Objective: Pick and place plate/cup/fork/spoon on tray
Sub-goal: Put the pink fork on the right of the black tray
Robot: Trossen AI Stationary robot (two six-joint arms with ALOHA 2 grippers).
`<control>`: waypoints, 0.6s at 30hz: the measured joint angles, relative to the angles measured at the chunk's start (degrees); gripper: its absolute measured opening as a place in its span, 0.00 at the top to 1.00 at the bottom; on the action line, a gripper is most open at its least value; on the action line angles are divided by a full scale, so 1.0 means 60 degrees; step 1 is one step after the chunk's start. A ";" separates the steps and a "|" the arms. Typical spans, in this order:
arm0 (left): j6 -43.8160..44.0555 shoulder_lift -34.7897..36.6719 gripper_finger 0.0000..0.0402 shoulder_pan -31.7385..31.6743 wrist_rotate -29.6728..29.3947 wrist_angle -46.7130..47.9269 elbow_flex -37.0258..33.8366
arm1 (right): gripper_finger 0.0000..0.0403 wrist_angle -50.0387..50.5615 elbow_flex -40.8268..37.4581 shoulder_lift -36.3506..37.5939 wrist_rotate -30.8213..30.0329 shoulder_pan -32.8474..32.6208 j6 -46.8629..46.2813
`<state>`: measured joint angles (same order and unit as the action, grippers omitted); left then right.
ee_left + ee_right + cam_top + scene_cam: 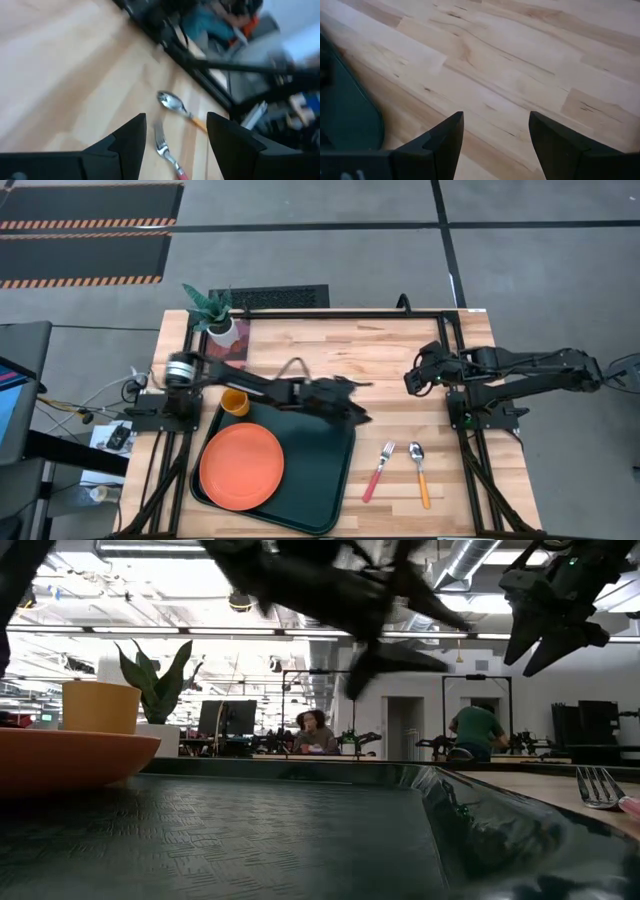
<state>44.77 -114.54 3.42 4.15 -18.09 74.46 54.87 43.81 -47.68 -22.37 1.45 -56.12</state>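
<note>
The orange-red plate (241, 466) lies on the left part of the dark green tray (315, 470). The orange-yellow cup (234, 402) stands at the tray's far left corner, and also shows in the low view (100, 706). The fork (379, 471) with a pink-red handle and the spoon (420, 473) with an orange handle lie on the wood right of the tray. My left gripper (362, 402) is open and empty above the tray's far right corner; its wrist view shows the fork (165, 147) and spoon (180, 107) ahead. My right gripper (410, 378) is open and empty over bare wood.
A white pot with a green plant (216, 318) stands at the table's far left corner. Bare wood (330, 345) lies along the far side between the arms. People sit in the room behind (312, 730).
</note>
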 joint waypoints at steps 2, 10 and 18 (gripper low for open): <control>-0.0317 -0.0846 0.52 0.0000 0.0526 0.0208 0.1051 | 0.38 0.0012 0.0000 -0.0001 -0.0003 -0.0106 -0.0013; -0.2478 -0.3536 0.52 0.0075 0.0607 0.4981 0.5819 | 0.38 0.0081 0.0000 -0.0001 0.0015 -0.0429 -0.0185; -0.3180 -0.4847 0.52 0.0210 0.0580 0.5655 0.7847 | 0.38 0.0183 -0.0007 0.0001 -0.0007 -0.0751 -0.0349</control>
<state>25.69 -143.62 4.68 7.63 15.84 121.54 55.96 43.77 -47.67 -22.41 -3.06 -58.22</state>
